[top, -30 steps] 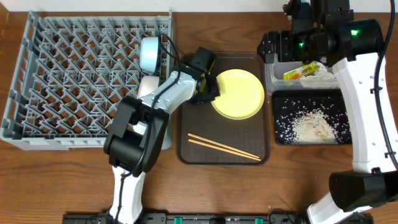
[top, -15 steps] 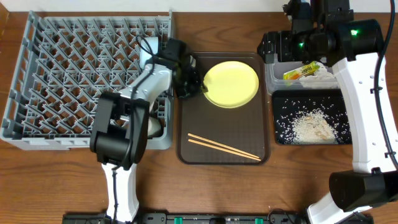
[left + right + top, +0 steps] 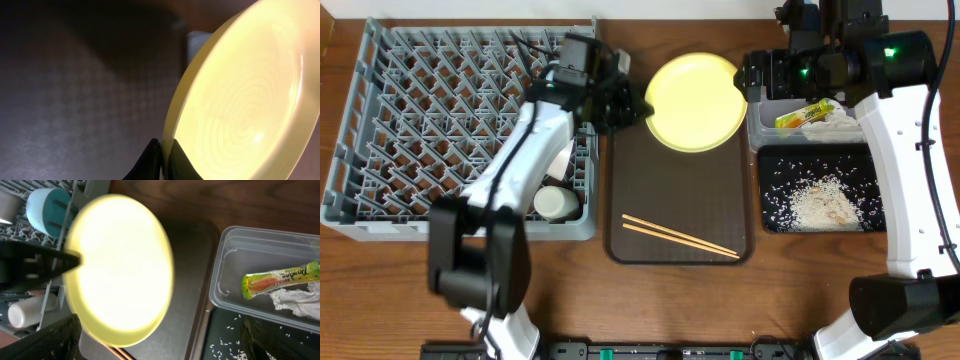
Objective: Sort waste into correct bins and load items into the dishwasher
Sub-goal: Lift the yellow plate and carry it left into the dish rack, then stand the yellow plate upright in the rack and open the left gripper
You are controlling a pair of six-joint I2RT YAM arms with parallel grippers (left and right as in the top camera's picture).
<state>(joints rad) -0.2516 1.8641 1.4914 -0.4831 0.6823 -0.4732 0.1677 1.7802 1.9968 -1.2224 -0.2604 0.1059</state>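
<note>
My left gripper is shut on the left rim of the round yellow plate and holds it lifted above the far end of the brown tray. The grip shows in the left wrist view and the plate in the right wrist view. Two wooden chopsticks lie on the tray. The grey dish rack holds a light blue bowl and a white cup. The clear tub holds the wrapper and crumpled paper. Rice lies in the black tray. My right gripper is open and empty above the bins.
The brown serving tray lies between the rack and the bins. The right arm's white link runs over the black tray's right side. Bare wooden table lies at the front.
My left gripper has lifted the yellow plate off the brown tray and carried it up and toward the far edge. The left arm has straightened. The right arm has not moved.
</note>
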